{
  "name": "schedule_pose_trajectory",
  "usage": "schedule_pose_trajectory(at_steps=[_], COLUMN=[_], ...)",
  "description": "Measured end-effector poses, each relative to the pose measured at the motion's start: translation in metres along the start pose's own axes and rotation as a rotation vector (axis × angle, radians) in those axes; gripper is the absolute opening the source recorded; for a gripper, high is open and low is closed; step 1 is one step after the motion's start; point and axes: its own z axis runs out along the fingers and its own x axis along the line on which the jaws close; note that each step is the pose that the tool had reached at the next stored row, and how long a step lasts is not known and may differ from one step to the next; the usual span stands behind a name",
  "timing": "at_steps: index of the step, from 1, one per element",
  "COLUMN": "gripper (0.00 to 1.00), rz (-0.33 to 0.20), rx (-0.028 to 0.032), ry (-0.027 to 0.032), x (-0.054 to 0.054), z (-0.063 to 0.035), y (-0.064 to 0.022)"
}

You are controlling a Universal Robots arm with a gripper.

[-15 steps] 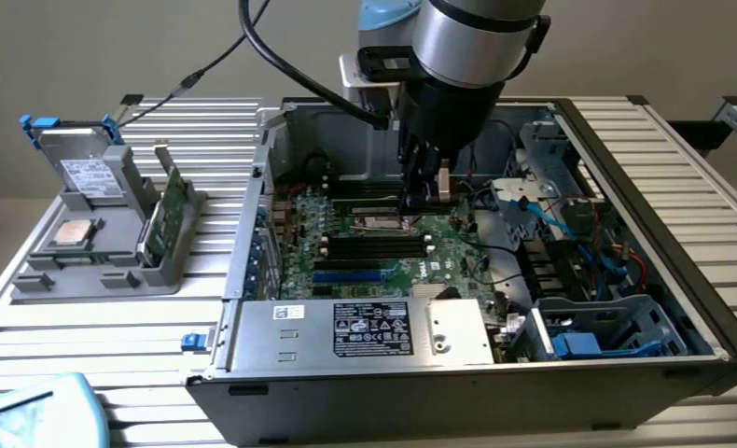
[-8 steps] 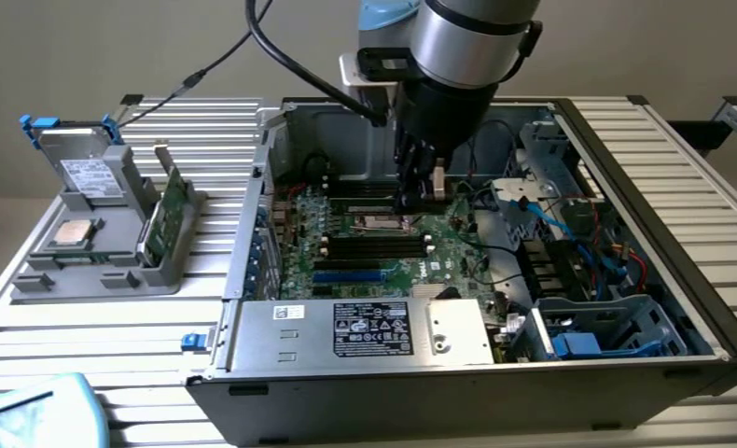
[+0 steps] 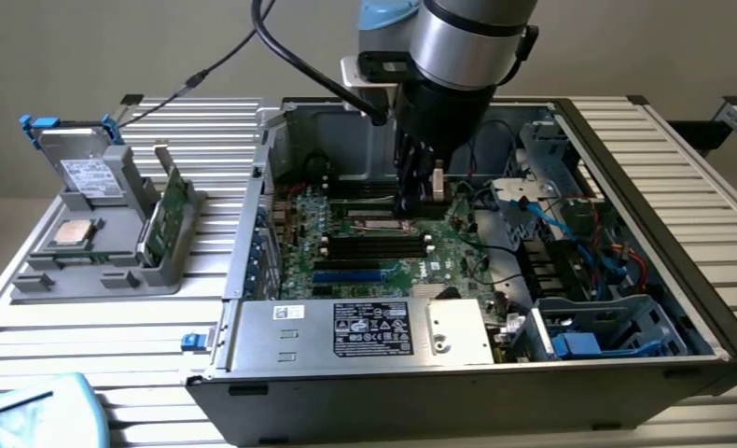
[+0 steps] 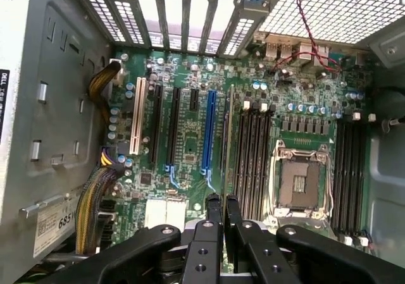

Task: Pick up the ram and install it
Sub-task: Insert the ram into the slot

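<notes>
In the wrist view my gripper (image 4: 221,200) is shut on the ram (image 4: 228,138), which I see edge-on as a thin strip running away from the fingertips. The stick hangs above the green motherboard (image 4: 190,138), between the blue slot (image 4: 209,132) and a bank of black memory slots (image 4: 253,157) beside the CPU socket (image 4: 300,179). In the exterior view the gripper (image 3: 419,201) reaches down into the open computer case (image 3: 618,280) over the rear part of the motherboard (image 3: 382,252). There the fingers mostly hide the stick.
A second bank of black slots (image 4: 351,170) lies on the far side of the socket. The power supply (image 3: 368,331) fills the case front, with cables and drive bays (image 3: 592,317) on the exterior view's right. A grey holder (image 3: 95,252) outside the case carries a green card (image 3: 163,219), a chip and a drive.
</notes>
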Motion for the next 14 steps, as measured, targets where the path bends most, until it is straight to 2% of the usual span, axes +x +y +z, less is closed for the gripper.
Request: schedule_pose_trajectory(at_steps=[8,11,14], gripper=[0.14,0.14,0.14], rz=[0.039,0.040,0.040], rx=[0.0035,0.0036,0.0036], ry=[-0.0043,-0.0039,-0.0008], x=[0.000,-0.006,-0.016], z=[0.0073,0.0122,0.0171], y=[-0.0050,-0.0065,-0.0079])
